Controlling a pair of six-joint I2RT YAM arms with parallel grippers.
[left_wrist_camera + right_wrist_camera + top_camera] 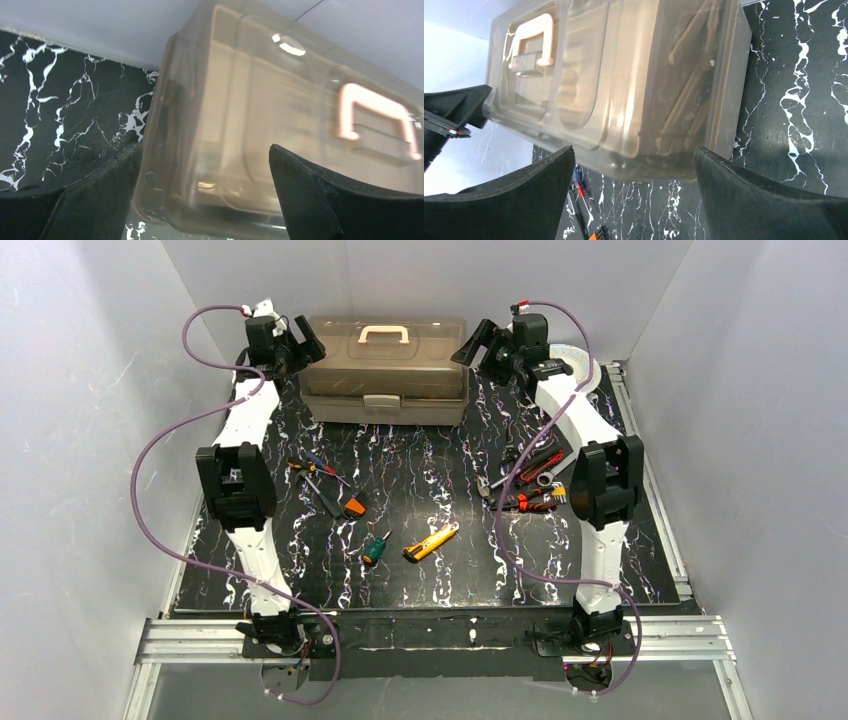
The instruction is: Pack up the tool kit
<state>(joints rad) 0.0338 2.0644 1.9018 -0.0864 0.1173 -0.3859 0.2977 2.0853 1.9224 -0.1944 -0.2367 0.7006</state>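
My left pincer [303, 346] and right pincer [474, 348] both gape wide, one at each end of the closed toolbox [385, 380] at the far edge of my table [430, 470]. Screwdrivers [320, 485], pliers [535, 500] and the yellow knife [431, 542] lie loose nearer me.

Beige toolbox [385, 398] at 12 o'clock, upright, brown lid [435, 340] shut; screwdrivers [322, 485] at 9; yellow knife [431, 542] at 6; pliers [532, 500] at 3.

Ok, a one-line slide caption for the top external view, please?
Open left gripper and open right gripper flank the closed beige plastic toolbox; small hand tools lie unpacked nearby.
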